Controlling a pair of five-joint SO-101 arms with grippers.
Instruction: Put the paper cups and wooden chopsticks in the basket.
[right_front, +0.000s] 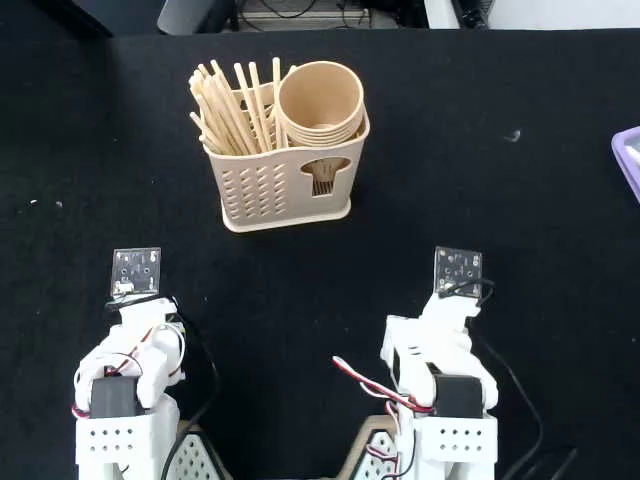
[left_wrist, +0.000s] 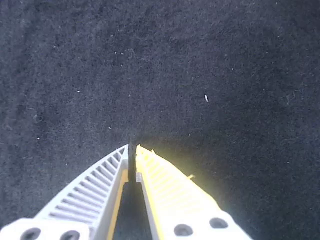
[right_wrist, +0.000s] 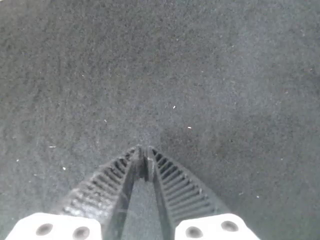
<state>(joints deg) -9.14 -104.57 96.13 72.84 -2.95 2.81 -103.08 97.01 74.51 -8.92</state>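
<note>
A beige perforated basket (right_front: 285, 190) stands on the black table toward the back, left of centre. Several wooden chopsticks (right_front: 232, 110) stand upright in its left half. A stack of paper cups (right_front: 320, 100) sits in its right half. Both arms are folded back at the table's front edge, far from the basket. My left gripper (left_wrist: 131, 150) points down at bare black cloth, jaws shut with nothing between them. My right gripper (right_wrist: 144, 150) is likewise shut and empty over the cloth. In the high view the left arm (right_front: 130, 370) sits front left, the right arm (right_front: 440, 370) front right.
The edge of a purple tray (right_front: 628, 160) shows at the table's right border. Cables and equipment lie beyond the table's far edge. Black cloth covers the table between the arms and the basket.
</note>
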